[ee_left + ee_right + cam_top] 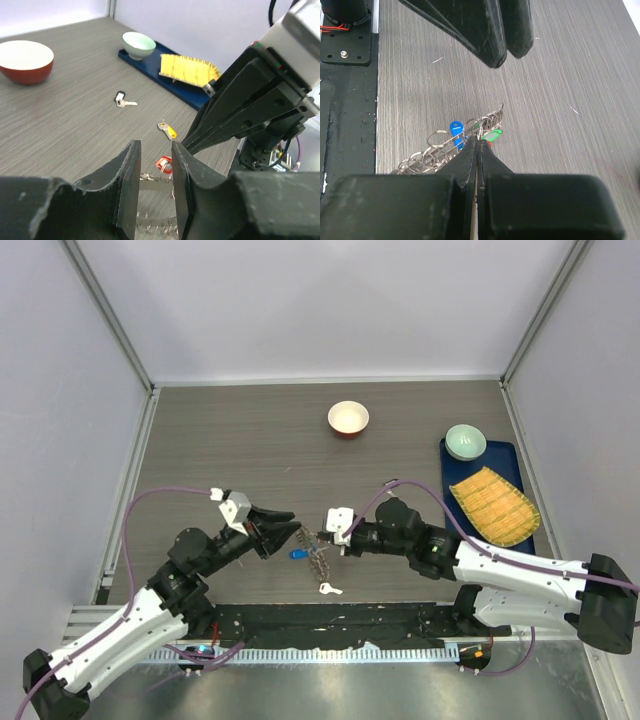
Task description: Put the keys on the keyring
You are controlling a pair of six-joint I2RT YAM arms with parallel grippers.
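Note:
The keyring [318,562] is a thin grey ring fringed with small silver rings. It is held tilted over the table between the arms. My right gripper [323,537] is shut on its edge; in the right wrist view the right gripper [478,142] pinches the keyring [432,147]. A blue key [454,128] and a green key [493,134] hang on it. My left gripper [292,523] is open; in the left wrist view the left gripper [155,150] frames a red key [163,164] on the keyring [150,182]. A black key [120,98], a yellow key [167,130] and a pale key [330,589] lie loose.
A red-and-cream bowl [348,419] stands at the back middle. A blue tray [505,455] at the right holds a pale green bowl [465,441] and a yellow mat [494,505]. The black base rail [330,625] runs along the near edge.

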